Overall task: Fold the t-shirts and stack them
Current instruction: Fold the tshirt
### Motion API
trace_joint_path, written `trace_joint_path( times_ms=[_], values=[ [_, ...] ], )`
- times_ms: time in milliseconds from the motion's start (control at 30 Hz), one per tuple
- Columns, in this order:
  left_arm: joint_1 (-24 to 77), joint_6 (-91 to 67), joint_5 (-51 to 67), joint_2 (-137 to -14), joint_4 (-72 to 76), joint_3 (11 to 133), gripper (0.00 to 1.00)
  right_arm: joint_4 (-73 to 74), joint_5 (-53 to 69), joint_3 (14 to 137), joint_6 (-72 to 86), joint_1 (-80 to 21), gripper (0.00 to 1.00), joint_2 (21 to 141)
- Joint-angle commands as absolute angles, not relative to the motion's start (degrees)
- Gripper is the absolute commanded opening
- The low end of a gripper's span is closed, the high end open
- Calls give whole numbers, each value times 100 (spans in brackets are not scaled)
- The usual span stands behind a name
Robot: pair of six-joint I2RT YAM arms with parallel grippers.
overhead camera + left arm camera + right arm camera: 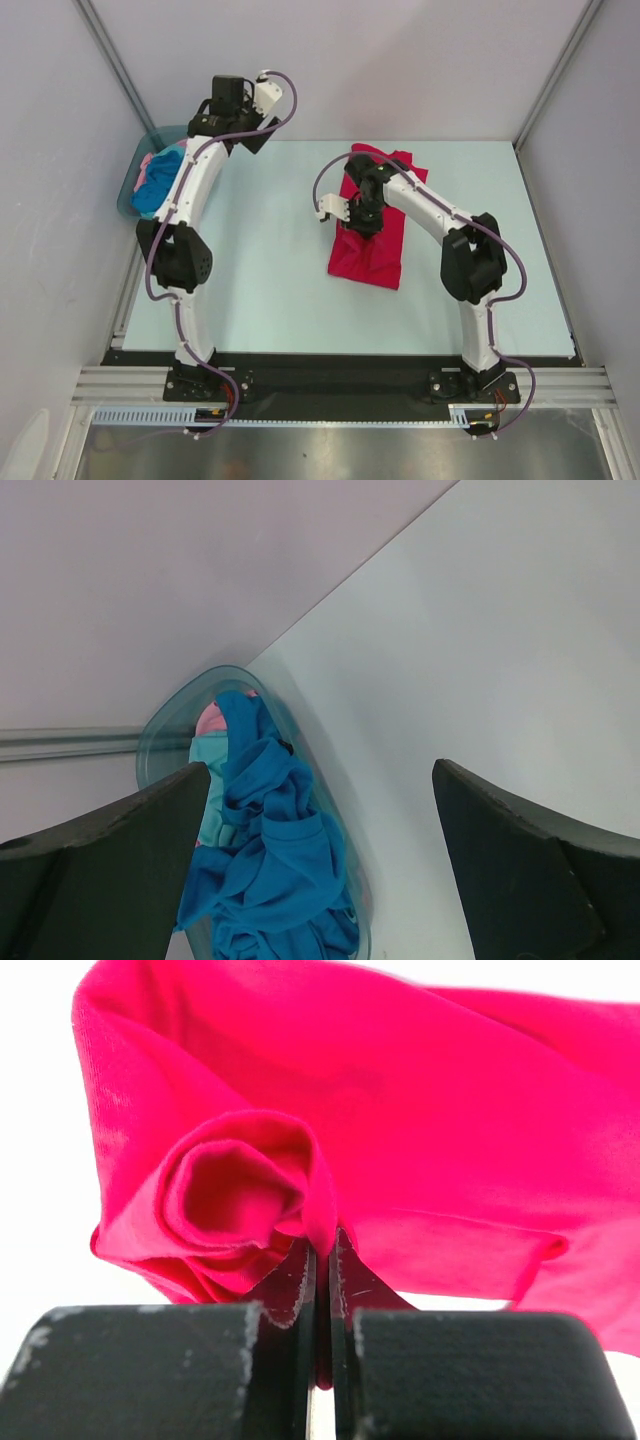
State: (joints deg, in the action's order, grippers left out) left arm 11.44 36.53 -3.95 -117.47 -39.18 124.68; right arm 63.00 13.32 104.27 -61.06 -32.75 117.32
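A crimson-red t-shirt [372, 250] lies partly folded on the pale table, right of centre. My right gripper [365, 218] sits over its middle, shut on a rolled fold of the red cloth [400, 1110]; the cloth is pinched between the pads at the gripper [322, 1260]. A turquoise-blue t-shirt [270, 850] is crumpled in the grey-teal tub [165, 730] at the table's far left, with a pale pink t-shirt [210, 720] showing beneath it. My left gripper [322, 770] hangs wide open to the right of the tub, holding nothing. From above, the left gripper [228, 128] is just right of the tub [128, 195].
White enclosure walls close in the table on the left, back and right. The tub stands against the left wall [60, 150]. The arm bases are bolted to a black strip and aluminium rail [330, 385] along the near edge.
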Motion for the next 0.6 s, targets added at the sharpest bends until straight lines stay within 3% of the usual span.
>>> trace_joint_path(
  times_ms=[0,567],
  values=[
    [1107,3709,-457,-11795,-3937,12797,100,6126,1081,10906,-6407,-3112,0,11944],
    [1107,3797,-492,-12067,-3946,13034,100,6082,932,12005,-6644,-2865,0,12753]
  ],
)
